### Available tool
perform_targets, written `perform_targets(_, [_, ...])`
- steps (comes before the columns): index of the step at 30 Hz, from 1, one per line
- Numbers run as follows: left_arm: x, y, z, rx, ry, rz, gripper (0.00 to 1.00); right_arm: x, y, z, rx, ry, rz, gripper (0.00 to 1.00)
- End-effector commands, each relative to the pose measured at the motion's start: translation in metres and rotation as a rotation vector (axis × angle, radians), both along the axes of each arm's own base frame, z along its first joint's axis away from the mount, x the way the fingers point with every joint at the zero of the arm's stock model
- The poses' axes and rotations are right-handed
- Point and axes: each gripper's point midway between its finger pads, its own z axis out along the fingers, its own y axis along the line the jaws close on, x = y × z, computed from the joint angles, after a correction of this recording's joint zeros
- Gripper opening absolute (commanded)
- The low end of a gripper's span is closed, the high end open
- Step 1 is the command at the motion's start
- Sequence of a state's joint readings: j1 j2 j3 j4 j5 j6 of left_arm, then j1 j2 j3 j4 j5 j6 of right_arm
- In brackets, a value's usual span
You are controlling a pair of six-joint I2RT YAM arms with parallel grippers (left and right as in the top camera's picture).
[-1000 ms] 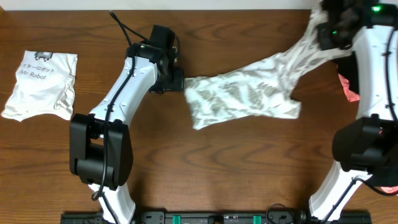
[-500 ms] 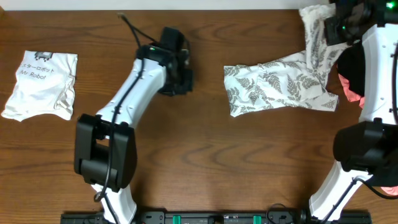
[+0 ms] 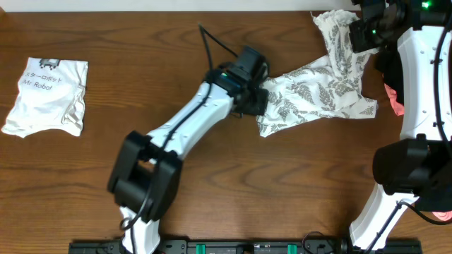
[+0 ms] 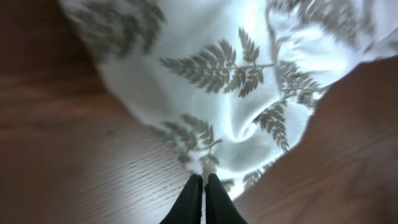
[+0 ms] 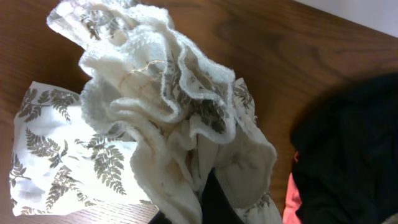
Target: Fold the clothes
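The clothes [image 3: 318, 92] are a white fabric with grey fern leaves, lying crumpled at the back right of the table. My left gripper [image 3: 258, 99] is shut, its tips at the fabric's left edge. In the left wrist view the shut fingertips [image 4: 204, 177] meet the hem of the clothes [image 4: 236, 93], with nothing seen between them. My right gripper [image 3: 360, 32] is shut on the far right end, lifted off the table. In the right wrist view a bunched ruffle of the clothes [image 5: 155, 93] hides most of that gripper [image 5: 208, 186].
A folded white "Mr Robot" shirt [image 3: 46, 95] lies at the far left. A black garment [image 5: 354, 143] and a pink one [image 3: 395, 99] lie by the right arm. The table's back edge runs close behind the right gripper.
The right gripper pulled the clothes to the right and bunched them. The left gripper let go of the left end, shut, and swung right to the fabric's new left edge.
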State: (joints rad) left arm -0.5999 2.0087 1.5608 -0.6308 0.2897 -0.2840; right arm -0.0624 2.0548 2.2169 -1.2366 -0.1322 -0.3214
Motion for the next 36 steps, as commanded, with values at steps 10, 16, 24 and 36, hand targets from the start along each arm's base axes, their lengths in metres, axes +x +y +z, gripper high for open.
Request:
perform_targets(10, [-0.002, -0.008, -0.08, 0.052, 0.101, 0.009, 0.06, -0.013, 0.043, 0.005, 0.069, 0.022, 0.169, 0.01])
perform_targets(16, [0.003, -0.011, -0.079, 0.039, 0.083, 0.01, 0.06, -0.033, 0.102, 0.012, 0.241, 0.044, 0.359, 0.01])
perform_targets(24, [0.003, -0.011, -0.079, 0.039, 0.082, 0.009, 0.06, -0.065, 0.139, 0.003, 0.219, 0.131, 0.514, 0.01])
perform_targets(36, [0.014, 0.005, -0.076, 0.04, 0.08, 0.041, 0.06, -0.081, 0.155, -0.048, 0.099, 0.25, 0.558, 0.01])
